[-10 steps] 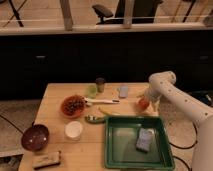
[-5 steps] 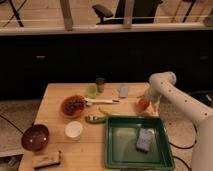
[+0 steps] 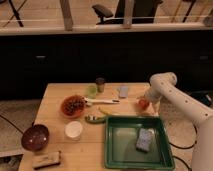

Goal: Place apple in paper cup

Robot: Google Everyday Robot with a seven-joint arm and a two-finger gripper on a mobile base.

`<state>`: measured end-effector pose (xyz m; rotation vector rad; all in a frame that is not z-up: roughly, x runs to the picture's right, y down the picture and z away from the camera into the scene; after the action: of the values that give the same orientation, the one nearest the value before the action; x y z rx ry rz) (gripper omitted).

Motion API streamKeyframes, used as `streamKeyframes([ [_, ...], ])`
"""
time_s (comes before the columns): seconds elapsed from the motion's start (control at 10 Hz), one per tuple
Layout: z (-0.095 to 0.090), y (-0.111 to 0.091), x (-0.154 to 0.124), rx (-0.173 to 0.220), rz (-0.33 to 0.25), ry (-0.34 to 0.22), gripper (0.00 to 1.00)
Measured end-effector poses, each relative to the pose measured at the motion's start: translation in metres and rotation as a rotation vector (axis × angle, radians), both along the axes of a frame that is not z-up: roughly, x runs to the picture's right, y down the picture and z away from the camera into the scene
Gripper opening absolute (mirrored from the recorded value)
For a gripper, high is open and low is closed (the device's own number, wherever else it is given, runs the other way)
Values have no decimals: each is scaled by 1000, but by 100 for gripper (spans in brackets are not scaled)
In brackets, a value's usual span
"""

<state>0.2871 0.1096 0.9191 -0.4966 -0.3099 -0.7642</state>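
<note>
Near edge of table [image 3: 90, 152]: brown block [image 3: 46, 159] at the left corner, maroon bowl [image 3: 35, 137] just behind it at the left edge.

Near right: green tray [image 3: 106, 150], with a blue-grey sponge [image 3: 145, 139] lying inside toward its right wall.

Cup [image 3: 74, 130] stands upright just left of the tray, not touching it, rim up and pale inside showing.

Mid table: small green item [image 3: 94, 119] near the tray's far-left corner, with a yellow strip [image 3: 106, 112] just behind it; can't tell what either is. The orange bowl [image 3: 73, 105] of dark bits is behind the cup. A white utensil [image 3: 102, 101] lies flat to the bowl's right, one end at the rim.

Apple [image 3: 143, 104] is on the table near the right edge, just beyond the tray's far rim and well apart from the cup.

Gripper [image 3: 148, 101] is down at the apple's right side, touching or nearly so. The white arm [image 3: 172, 97] comes in from the right, bends at an elbow above the far-right corner and drops onto that spot. The gripper stands wide open; can't tell whether it has the apple clamped.

Far row, left to right: pale green round thing [image 3: 91, 90], dark can [image 3: 100, 84] upright just beside it, grey packet [image 3: 123, 91] lying flat.

Beyond the table: dark wall, then a chair [image 3: 107, 10] past the rail.
</note>
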Motion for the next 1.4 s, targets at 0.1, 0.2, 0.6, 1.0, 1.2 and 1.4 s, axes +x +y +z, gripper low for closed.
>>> streamKeyframes([
  [0.1, 0, 1, 0, -1, -1, -2, 80],
  [0.2, 0, 1, 0, -3, -4, -7, 80],
  [0.6, 0, 2, -7, -10, -21, -29, 80],
  [1.0, -1, 6, -4, -15, -26, -34, 80],
  [1.2, -2, 8, -4, -18, -34, -42, 80],
  [1.4, -2, 8, -5, -19, -38, -43, 80],
])
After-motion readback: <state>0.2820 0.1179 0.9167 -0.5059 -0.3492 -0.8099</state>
